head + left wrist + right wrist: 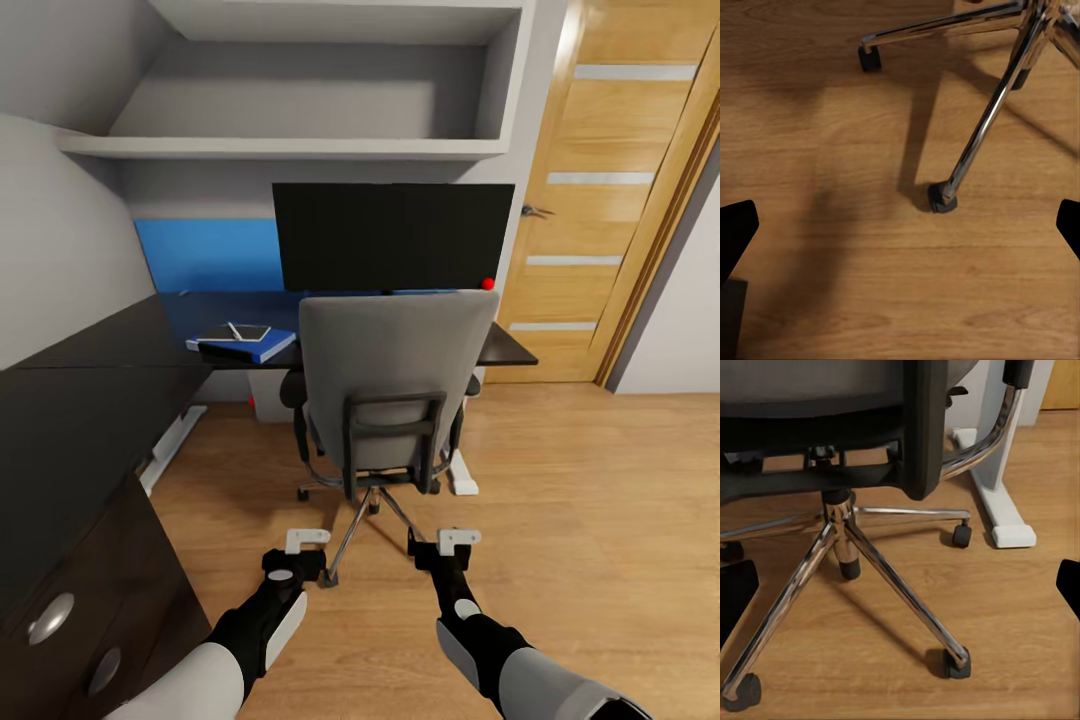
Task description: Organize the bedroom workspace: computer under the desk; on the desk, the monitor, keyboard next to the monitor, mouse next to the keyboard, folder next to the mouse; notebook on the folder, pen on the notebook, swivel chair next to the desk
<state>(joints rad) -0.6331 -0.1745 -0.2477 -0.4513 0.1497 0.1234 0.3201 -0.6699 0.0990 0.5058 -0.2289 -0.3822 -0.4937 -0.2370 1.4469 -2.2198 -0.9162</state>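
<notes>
Both black pincers, left (307, 541) and right (446, 543), hang spread just behind the grey-backed, chrome-based swivel chair (392, 380), straight ahead.

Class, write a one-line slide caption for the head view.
Swivel chair faces the black desk and monitor; folder, notebook and pen stacked; both grippers open.

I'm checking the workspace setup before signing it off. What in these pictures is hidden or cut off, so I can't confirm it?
- Head view: the swivel chair back hides the desk top in front of the monitor, so keyboard and mouse can't be confirmed.
- Head view: under the desk, mostly blocked by the chair; no computer can be made out.
- Head view: the thin item on the notebook atop the folder is too small to identify.
</notes>
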